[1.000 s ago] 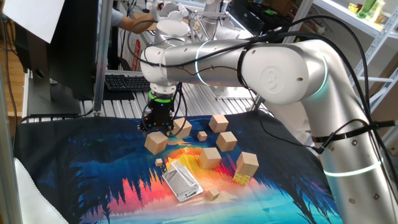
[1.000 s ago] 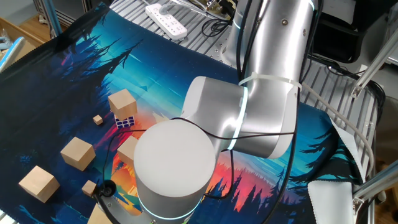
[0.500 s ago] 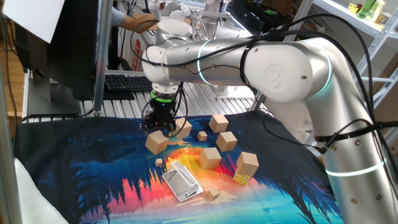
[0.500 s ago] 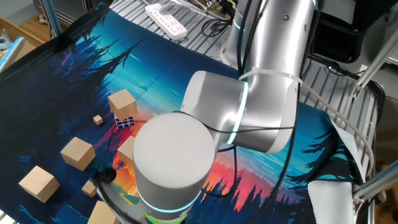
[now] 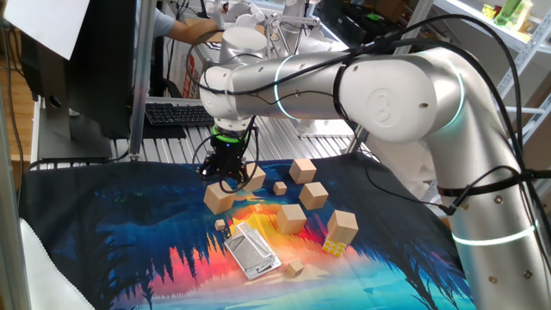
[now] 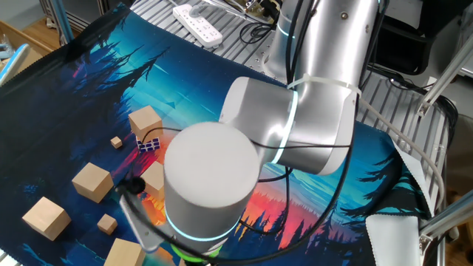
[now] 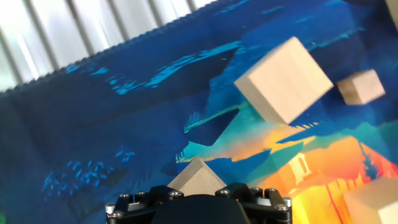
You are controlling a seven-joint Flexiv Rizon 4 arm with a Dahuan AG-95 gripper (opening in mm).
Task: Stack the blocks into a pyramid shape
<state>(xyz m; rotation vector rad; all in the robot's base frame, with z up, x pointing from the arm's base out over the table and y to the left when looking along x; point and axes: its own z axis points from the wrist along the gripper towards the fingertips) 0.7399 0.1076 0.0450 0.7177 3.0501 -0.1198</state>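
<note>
Ten plain wooden blocks [image 5: 219,197] scattered on the painted mat [image 5: 103,224] – one stacked on a patterned cube. Gripper [image 5: 225,175] just above the leftmost one, jaws hidden (cannot tell whether apart). Light, hard, smooth – best pinched on two flat opposite sides.

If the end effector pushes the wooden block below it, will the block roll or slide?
The wooden block has flat faces and sharp edges, so it will probably slide or pivot on the printed mat, not roll. It looks rigid and probably light, so the end effector could easily knock it askew.

light-tan wooden blocks [image 5: 313,195] on blue-and-orange forest-print mat [image 5: 129,232]
</note>
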